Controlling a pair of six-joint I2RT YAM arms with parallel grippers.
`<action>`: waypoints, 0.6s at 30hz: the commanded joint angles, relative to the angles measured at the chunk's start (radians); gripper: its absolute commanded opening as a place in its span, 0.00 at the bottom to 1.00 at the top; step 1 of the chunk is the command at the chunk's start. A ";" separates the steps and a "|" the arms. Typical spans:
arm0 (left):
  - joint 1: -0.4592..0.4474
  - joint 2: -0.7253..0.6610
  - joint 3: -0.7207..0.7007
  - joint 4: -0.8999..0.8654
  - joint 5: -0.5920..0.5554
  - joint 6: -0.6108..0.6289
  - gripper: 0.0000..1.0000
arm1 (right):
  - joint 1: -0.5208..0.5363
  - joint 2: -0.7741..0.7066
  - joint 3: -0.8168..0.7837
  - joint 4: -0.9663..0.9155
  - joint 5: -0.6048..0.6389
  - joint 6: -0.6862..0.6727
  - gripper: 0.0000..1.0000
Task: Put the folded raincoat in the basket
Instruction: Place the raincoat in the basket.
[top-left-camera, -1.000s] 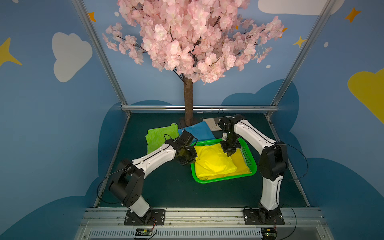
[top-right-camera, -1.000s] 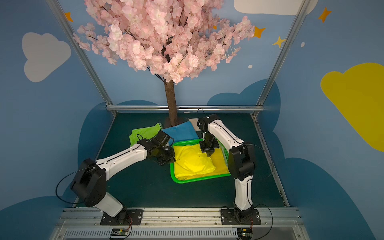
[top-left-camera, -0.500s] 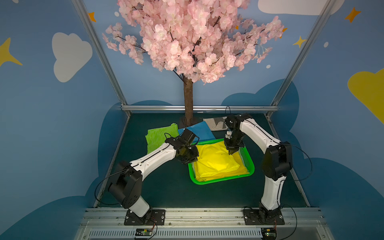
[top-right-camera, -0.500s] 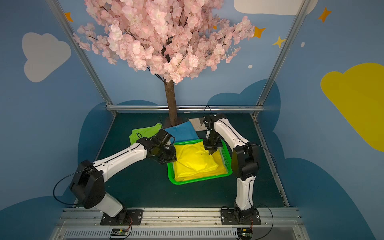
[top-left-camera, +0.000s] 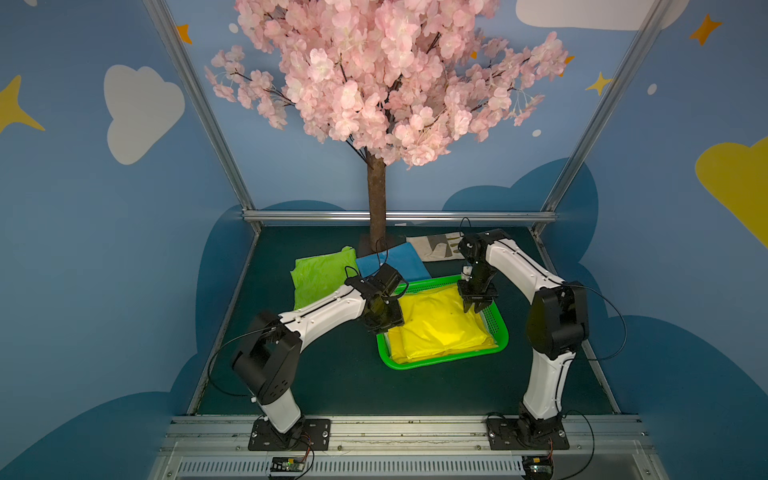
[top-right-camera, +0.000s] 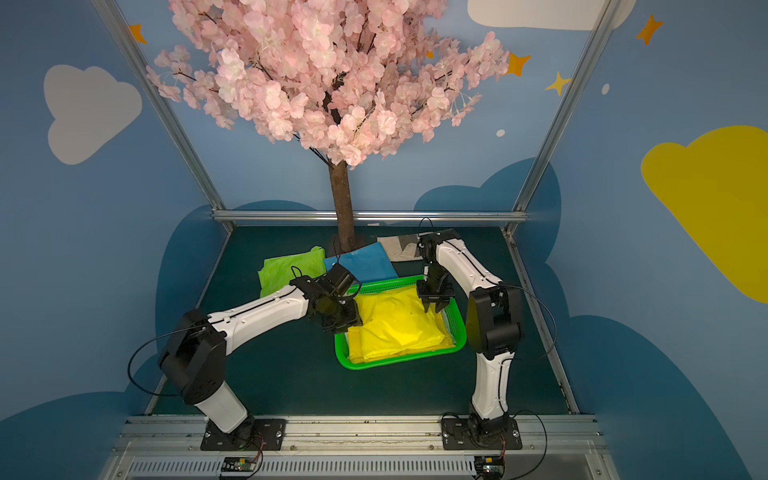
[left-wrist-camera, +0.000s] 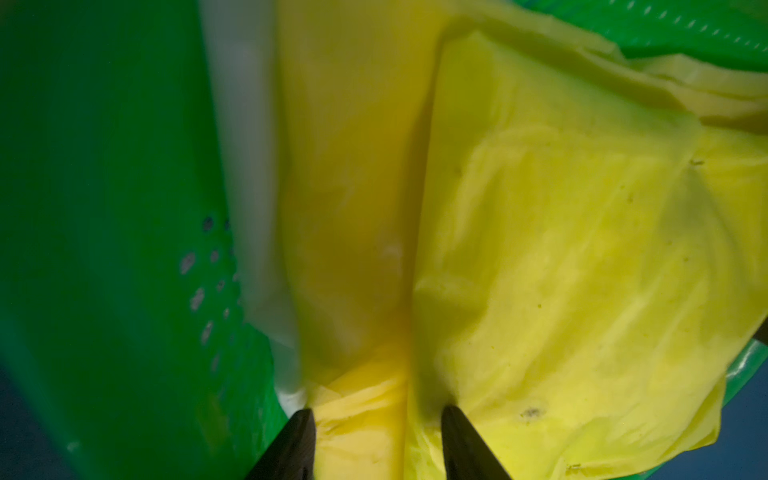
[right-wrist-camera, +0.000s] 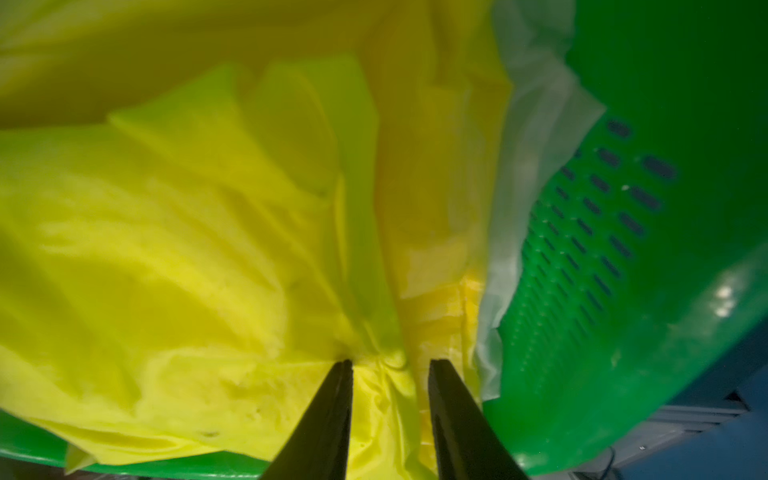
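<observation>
Folded yellow raincoat (top-left-camera: 440, 324) lies inside the green basket (top-left-camera: 496, 328) — left gripper (left-wrist-camera: 378, 415) and right gripper (right-wrist-camera: 390, 365) at opposite edges, jaws parted around loose fabric.

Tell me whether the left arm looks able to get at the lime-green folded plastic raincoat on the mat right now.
Probably yes. The lime-green folded plastic raincoat lies just beyond the left arm with nothing seen on it, and the left fingers stand apart at the bright green perforated plastic basket, holding nothing.
</observation>
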 joint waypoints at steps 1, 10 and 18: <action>0.023 -0.083 0.034 -0.110 -0.078 0.033 0.57 | -0.013 -0.063 0.033 -0.022 0.051 0.014 0.42; 0.018 -0.111 0.041 0.125 0.154 0.080 0.23 | -0.009 -0.186 -0.001 0.165 -0.258 0.006 0.20; -0.017 0.104 0.141 0.123 0.139 0.110 0.04 | -0.003 -0.070 -0.054 0.288 -0.371 0.056 0.00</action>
